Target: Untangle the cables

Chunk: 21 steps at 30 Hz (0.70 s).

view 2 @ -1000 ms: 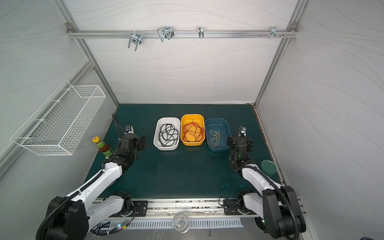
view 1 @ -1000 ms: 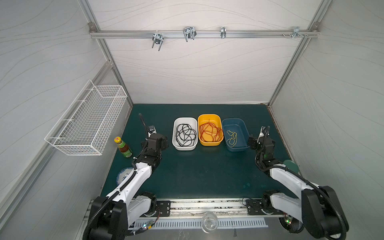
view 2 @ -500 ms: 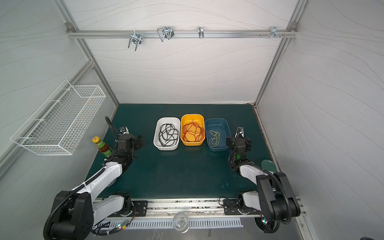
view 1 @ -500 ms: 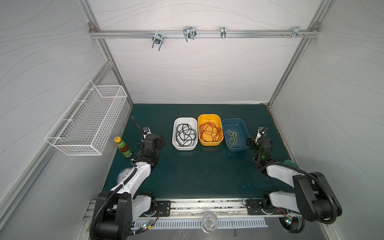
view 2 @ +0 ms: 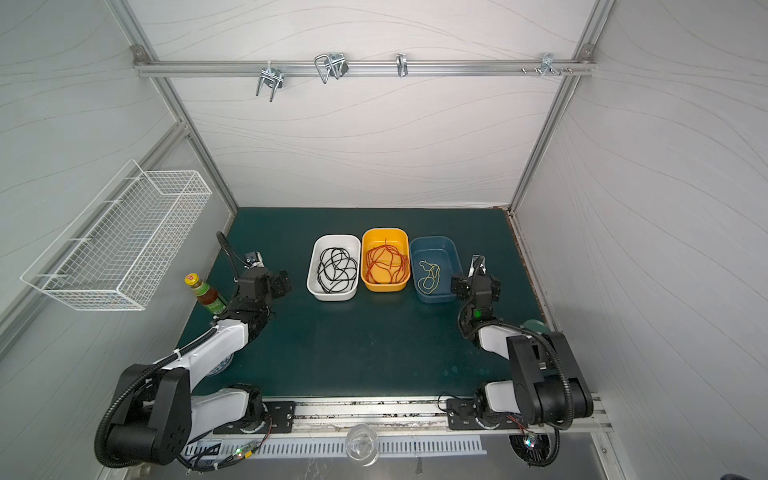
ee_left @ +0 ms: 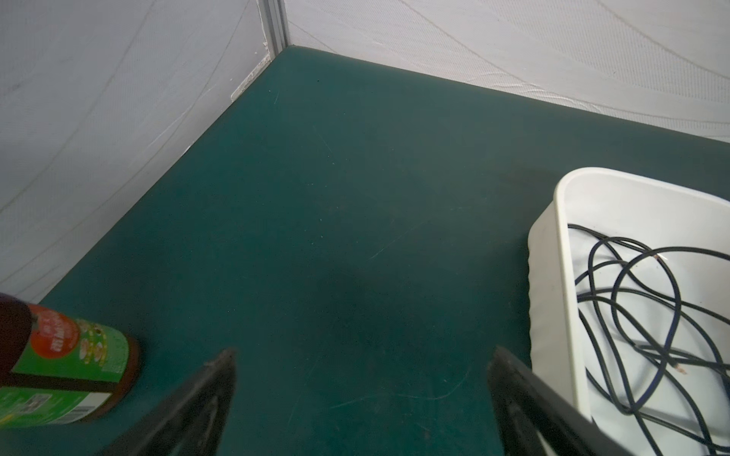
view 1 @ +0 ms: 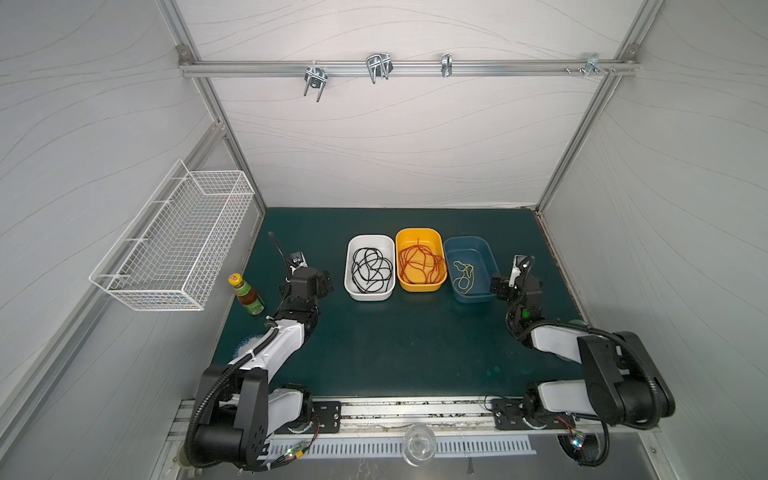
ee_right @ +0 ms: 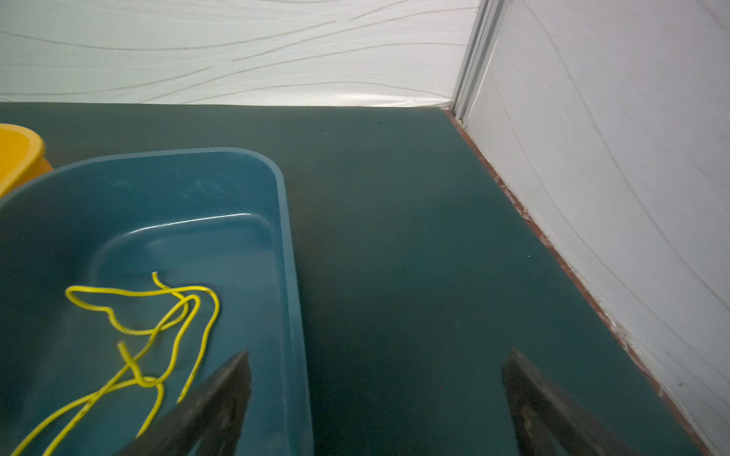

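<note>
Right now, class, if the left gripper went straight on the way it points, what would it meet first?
Probably bare green mat: the left gripper, open, aims between the sauce bottle and the white bin, touching neither. Depth is unclear.

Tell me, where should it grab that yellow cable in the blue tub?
Probably a single strand on the wide loop of the yellow cable, clear of the crossings, from above: the walls of the blue tub block a sideways reach. The open right gripper is nearest.
</note>
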Tool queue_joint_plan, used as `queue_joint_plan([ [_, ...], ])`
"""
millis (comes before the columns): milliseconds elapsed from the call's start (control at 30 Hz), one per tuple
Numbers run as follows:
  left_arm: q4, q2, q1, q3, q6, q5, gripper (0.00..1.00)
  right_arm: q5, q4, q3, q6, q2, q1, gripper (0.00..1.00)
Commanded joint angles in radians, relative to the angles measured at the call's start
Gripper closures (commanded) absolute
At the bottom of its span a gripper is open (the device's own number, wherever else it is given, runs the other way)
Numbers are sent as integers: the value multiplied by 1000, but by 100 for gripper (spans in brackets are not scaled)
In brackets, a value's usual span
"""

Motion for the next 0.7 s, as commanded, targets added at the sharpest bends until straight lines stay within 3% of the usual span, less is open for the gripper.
queue_joint_plan([
  [0, 98, 12, 5, -8, 34, 22, 0, -36, 89, -5, 27, 29, -17, 1],
  [267, 173, 98, 6, -11, 47, 54, 0, -165, 210, -10, 6, 144, -32, 1],
  [367, 202, 122, 8, -8, 53, 67, 0, -165, 297, -20, -5, 209, -31, 1],
  [667, 237, 188, 11, 14, 71, 102, 0, -168, 58, 100, 25, 206, -45, 1],
])
